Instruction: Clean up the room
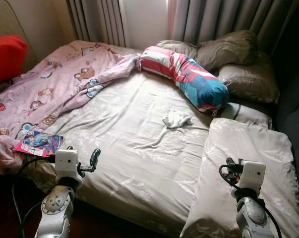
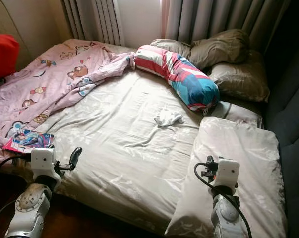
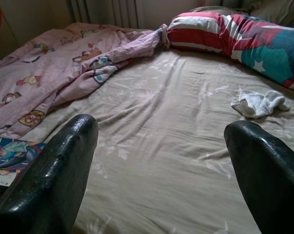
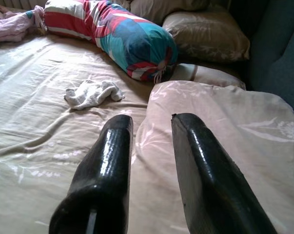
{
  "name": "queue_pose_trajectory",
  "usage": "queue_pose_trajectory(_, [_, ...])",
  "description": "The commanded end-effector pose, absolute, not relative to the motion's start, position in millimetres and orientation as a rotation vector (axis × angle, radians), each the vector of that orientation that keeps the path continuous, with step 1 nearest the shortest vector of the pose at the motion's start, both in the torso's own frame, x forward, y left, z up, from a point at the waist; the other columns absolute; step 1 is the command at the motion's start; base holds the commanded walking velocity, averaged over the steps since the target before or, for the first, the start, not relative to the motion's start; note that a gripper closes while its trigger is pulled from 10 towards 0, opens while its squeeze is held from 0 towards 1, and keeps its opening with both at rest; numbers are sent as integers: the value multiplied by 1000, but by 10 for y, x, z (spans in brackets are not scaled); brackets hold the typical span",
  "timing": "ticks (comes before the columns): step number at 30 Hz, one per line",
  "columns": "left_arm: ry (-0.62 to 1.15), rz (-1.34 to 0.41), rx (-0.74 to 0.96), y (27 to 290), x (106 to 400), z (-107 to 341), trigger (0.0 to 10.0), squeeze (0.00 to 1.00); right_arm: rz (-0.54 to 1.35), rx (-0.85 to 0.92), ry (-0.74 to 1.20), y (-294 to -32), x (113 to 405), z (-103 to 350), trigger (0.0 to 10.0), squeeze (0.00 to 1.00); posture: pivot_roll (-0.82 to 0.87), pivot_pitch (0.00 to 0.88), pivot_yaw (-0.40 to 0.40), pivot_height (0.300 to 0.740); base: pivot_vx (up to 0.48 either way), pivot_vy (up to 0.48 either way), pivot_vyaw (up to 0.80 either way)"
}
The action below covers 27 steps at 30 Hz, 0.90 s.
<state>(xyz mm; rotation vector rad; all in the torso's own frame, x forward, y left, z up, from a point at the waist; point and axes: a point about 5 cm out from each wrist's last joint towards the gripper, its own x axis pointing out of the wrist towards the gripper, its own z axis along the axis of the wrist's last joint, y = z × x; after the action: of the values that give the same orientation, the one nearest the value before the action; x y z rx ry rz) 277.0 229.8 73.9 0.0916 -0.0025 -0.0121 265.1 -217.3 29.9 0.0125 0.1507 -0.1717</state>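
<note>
— Two grippers are raised at the near edge of the bed (image 1: pixel 139 148). What is their condition?

— The left gripper (image 3: pixel 161 146) has its fingers spread wide with nothing between them, and it points across the sheet. The right gripper (image 4: pixel 149 141) hovers above a large beige pillow (image 1: pixel 248 158) at the near right corner; its fingers stand a narrow gap apart and hold nothing.

— Any containers?

— I see none. Loose items only: a small white cloth (image 1: pixel 176 119) lies crumpled on the bare sheet near the middle, just beside a striped red, white and teal bolster (image 1: pixel 189 74) and apart from it.

— And the surface itself?

— A beige sheet, wrinkled. A pink cartoon-print blanket (image 1: pixel 55 84) is bunched over the left side. A colourful book (image 1: pixel 37 143) rests on that blanket at the near left edge. Brown pillows (image 1: pixel 238 59) are stacked at the head, on the right.

— The room?

— Grey curtains (image 1: pixel 213 20) hang along the far side of the bed. A red cushion (image 1: pixel 5 57) sits at the far left.
</note>
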Motion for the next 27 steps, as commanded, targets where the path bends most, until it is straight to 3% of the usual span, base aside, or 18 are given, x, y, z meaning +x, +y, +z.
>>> queue_pose_trajectory(1, [1,-15,96,2308,2789,736,10000,0,-177,17,157,-2185,2676,305,10000,0,-12,16,7,735,0,401,0])
queue_pose_trajectory(27, [1,-26,91,2295,2787,730,10000,0,-201,38,185,-2188,2730,276,10000,0,-1,0,10,735,0,457,0])
